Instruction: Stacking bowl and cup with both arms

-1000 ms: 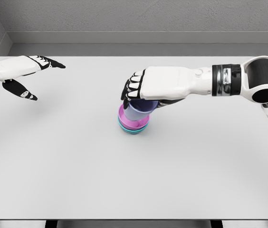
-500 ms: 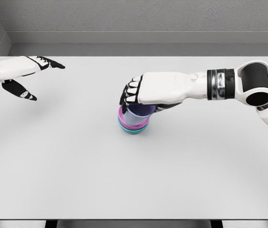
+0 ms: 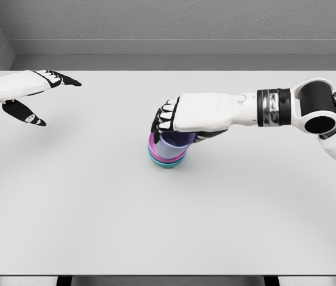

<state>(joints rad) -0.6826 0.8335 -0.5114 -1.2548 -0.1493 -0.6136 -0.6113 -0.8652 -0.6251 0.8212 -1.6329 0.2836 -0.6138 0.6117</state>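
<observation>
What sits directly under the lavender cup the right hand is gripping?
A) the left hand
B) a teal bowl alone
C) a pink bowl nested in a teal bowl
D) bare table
C: the right hand holds the lavender cup in the pink bowl, itself nested in the teal bowl.

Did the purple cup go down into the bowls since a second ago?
Yes. The lavender cup, held by the right hand, has sunk lower into the pink bowl, which stayed put on the table atop the teal bowl.
</observation>
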